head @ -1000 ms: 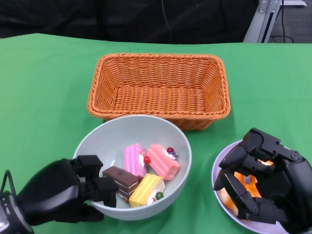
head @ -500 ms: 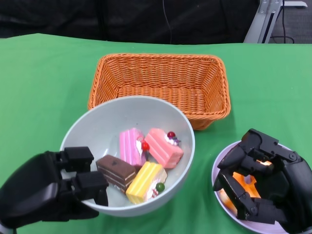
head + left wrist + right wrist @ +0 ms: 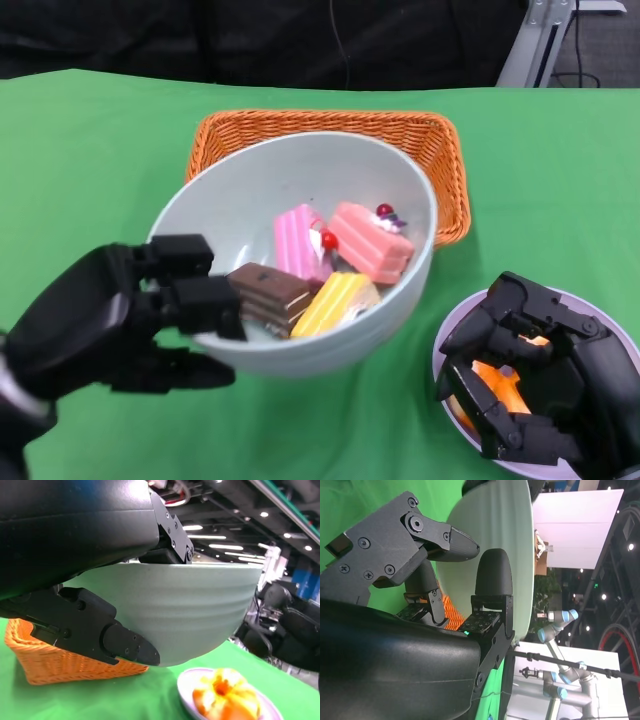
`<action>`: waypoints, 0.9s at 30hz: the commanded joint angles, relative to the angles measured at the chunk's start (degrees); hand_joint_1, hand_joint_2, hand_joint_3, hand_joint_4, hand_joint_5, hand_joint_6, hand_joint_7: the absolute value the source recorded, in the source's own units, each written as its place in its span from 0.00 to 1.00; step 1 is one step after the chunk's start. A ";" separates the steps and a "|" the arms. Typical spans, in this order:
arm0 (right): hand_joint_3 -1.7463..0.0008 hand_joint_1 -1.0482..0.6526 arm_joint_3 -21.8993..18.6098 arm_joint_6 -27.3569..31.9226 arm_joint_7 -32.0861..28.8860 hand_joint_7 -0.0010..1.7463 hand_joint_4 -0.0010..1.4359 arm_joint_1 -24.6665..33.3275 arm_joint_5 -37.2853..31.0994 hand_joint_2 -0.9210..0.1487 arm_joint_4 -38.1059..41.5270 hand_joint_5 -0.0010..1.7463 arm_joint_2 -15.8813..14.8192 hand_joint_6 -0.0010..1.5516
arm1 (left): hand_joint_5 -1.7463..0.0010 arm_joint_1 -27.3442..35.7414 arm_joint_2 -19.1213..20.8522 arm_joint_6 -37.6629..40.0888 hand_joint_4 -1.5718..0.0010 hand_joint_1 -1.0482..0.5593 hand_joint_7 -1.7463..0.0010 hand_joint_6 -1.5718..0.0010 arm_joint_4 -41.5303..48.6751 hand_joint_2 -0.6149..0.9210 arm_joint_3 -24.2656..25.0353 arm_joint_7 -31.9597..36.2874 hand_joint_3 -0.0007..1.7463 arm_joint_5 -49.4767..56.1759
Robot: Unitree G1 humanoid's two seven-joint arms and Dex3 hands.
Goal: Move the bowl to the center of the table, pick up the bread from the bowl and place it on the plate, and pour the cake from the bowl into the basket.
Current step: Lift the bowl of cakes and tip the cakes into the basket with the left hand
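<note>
The pale green round bowl [image 3: 300, 190] is held lifted off the green cloth-covered surface [image 3: 90, 160] at the centre of the head view, tilted, with its far rim overlapping the far wall of the orange woven rectangular basket [image 3: 440, 160] behind it. In the left wrist view the bowl's underside [image 3: 200, 615] is seen clear of the surface, with the basket [image 3: 45, 660] at lower left and open green between them. The black left hand [image 3: 130, 310] at lower left grips the bowl's near rim, fingers inside the rim and the thumb beneath.

Four cake pieces are counted in the bowl: a brown chocolate slice [image 3: 268, 295] beside the left hand's fingers, a yellow slice [image 3: 335, 305], a striped pink slice [image 3: 298, 240] and a salmon-pink slice topped with a red berry [image 3: 370, 243]. All lie bunched against the lower side of the bowl.

At lower right, one white round plate [image 3: 450, 345] lies on the surface, just beside the bowl but apart from it. The black right hand [image 3: 530, 380] is curled over the orange bread [image 3: 500, 385] on the plate; whether the bread is actually gripped cannot be told. In the left wrist view the bread [image 3: 225, 695] rests on the plate [image 3: 187, 685].

Open green surface is seen at the left and right of the basket. Beyond the far edge a dark backdrop is seen.
</note>
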 commanded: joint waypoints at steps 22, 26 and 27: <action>0.39 0.51 3.62 -2.06 3.66 0.83 0.47 1.39 0.24 0.45 3.42 0.94 -0.35 0.37 | 0.09 -21.03 -17.65 14.44 0.59 0.55 0.25 0.59 13.82 0.96 3.17 -19.26 0.30 -11.53; 0.39 0.50 3.75 -2.72 3.98 0.83 0.45 1.27 0.15 0.44 4.46 0.94 -0.34 0.37 | 0.05 -23.93 -20.10 15.19 0.61 0.55 0.21 0.61 17.67 0.92 3.46 -19.65 0.39 -11.52; 0.39 0.49 3.77 -3.05 4.09 0.82 0.45 1.14 0.15 0.44 4.94 0.93 -0.28 0.37 | 0.04 -24.88 -20.87 15.42 0.61 0.55 0.21 0.61 18.92 0.91 3.58 -19.52 0.40 -11.44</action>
